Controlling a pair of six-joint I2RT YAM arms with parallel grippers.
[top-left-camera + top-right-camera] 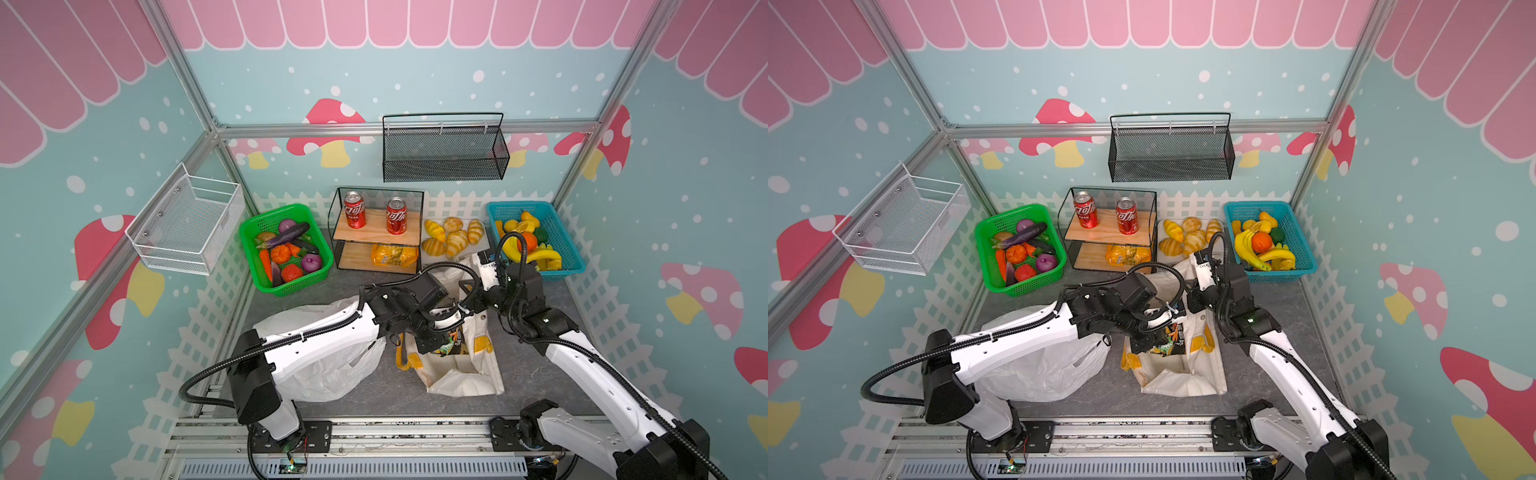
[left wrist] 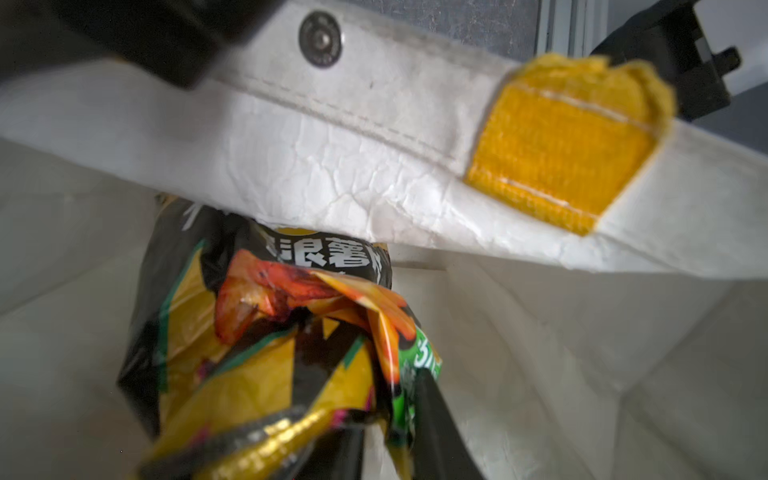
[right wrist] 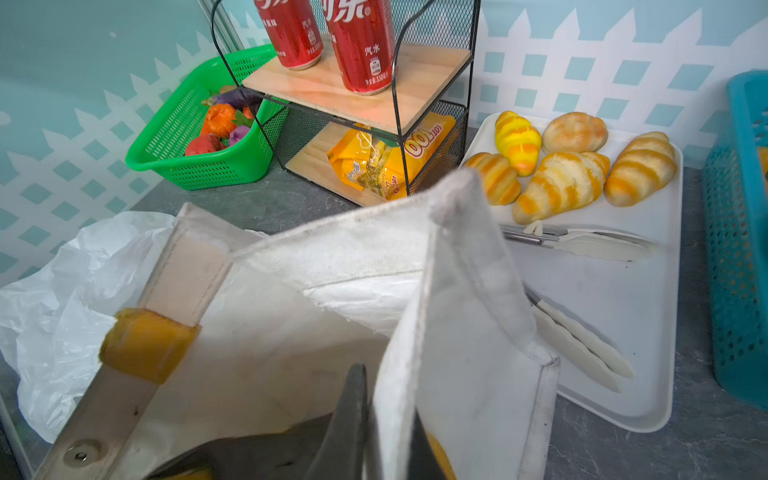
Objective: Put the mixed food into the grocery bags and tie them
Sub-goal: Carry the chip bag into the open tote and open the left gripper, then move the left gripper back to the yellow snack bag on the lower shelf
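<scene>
The cream tote stands open mid-table. My left gripper is down inside it. Its fingers are parted, and a black-yellow-green snack packet still hangs between them. My right gripper is shut on the tote's right rim and holds it up. The white plastic bag lies crumpled to the left, under the left arm. Toy vegetables fill the green basket. Another yellow-orange packet lies on the rack's lower shelf.
At the back stands a wire rack with two red cola cans. To its right, a white tray holds croissants and tongs. A blue basket holds fruit. Two wire baskets hang on the walls.
</scene>
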